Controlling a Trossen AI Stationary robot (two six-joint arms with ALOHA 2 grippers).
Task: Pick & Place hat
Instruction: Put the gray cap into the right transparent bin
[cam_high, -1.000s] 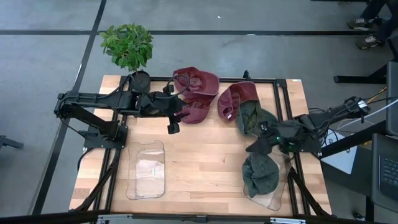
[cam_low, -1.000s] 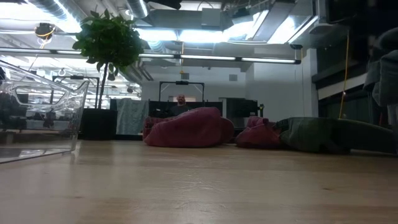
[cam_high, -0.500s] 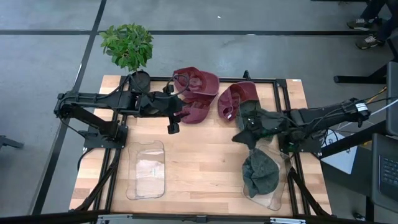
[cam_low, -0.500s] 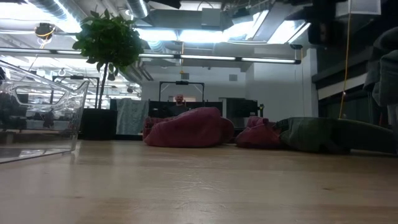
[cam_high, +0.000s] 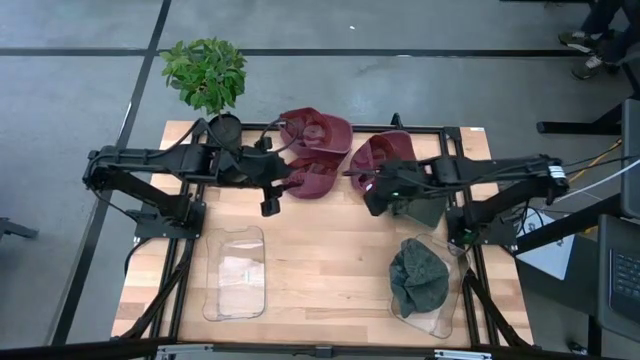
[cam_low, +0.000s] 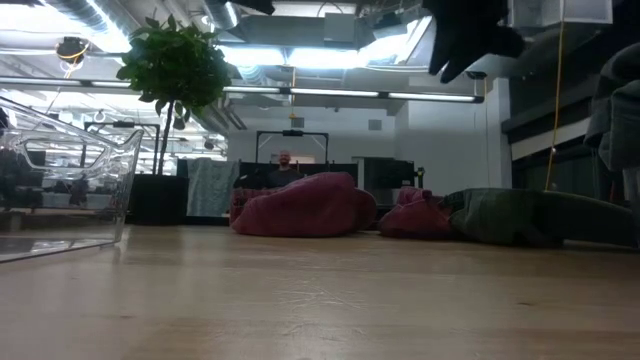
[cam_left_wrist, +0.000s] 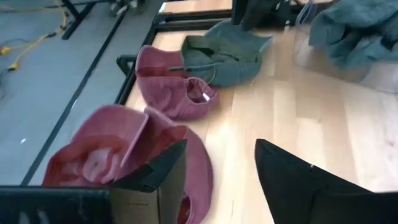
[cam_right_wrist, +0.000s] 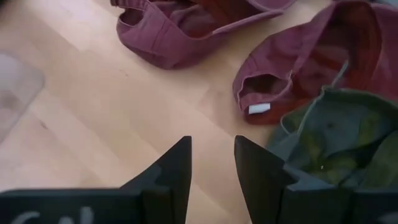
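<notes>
- R tool (cam_high: 376, 196), fingers a little apart w/ nothing between them, hovers over the olive-green cloth cap (cam_high: 412, 199) and the dark-red cloth cap (cam_high: 383, 158) at the tabletop's (cam_high: 330, 250) far edge. The two caps overlap: coming down at the seam could pinch both, or drag the red one along.
- L tool (cam_high: 271, 194), fingers apart and empty, sits just beside the maroon cloth cap pair (cam_high: 312, 150). Soft fabric; a shallow nip may slip off the brim.
- One crumpled grey-green cap (cam_high: 418, 278) already lies in the clear plastic tray on the R (cam_high: 448, 318); the clear plastic tray on the L (cam_high: 236, 272) holds no cap.
- Arms reach toward each other mid-table → clash risk if both go for the middle caps.
- Hidden: maroon pair prob. two caps stacked, can't separate them. Low view shows only a dark shape (cam_low: 465, 35) overhead, likely the R tool; caps are lumps there. The olive cap's underside & strap are covered by the R arm only in the high view.
</notes>
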